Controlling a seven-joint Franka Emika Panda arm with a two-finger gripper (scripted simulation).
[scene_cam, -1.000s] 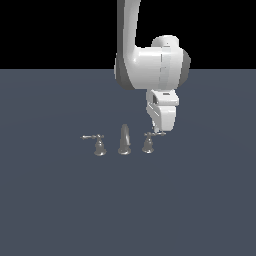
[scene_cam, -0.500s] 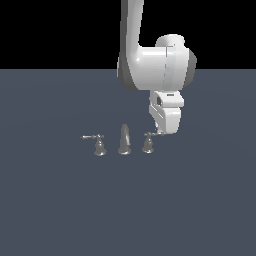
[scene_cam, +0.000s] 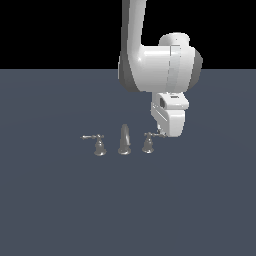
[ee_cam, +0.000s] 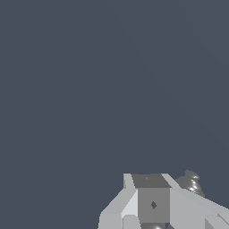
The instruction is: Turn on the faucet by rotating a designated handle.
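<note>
Over on the exterior view's right of the faucet (scene_cam: 124, 141), that slick, stiff chrome handle (scene_cam: 148, 143) wants pushing at its thin lever tip; can't tell the fingers' (scene_cam: 161, 134) spread.

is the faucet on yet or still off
Cannot tell. No water shows at the spout, but the handle's lever is partly hidden behind the gripper, so its angle is unclear.

Glossy chrome faucet (scene_cam: 124, 140), matt floor (scene_cam: 60, 200)
</note>
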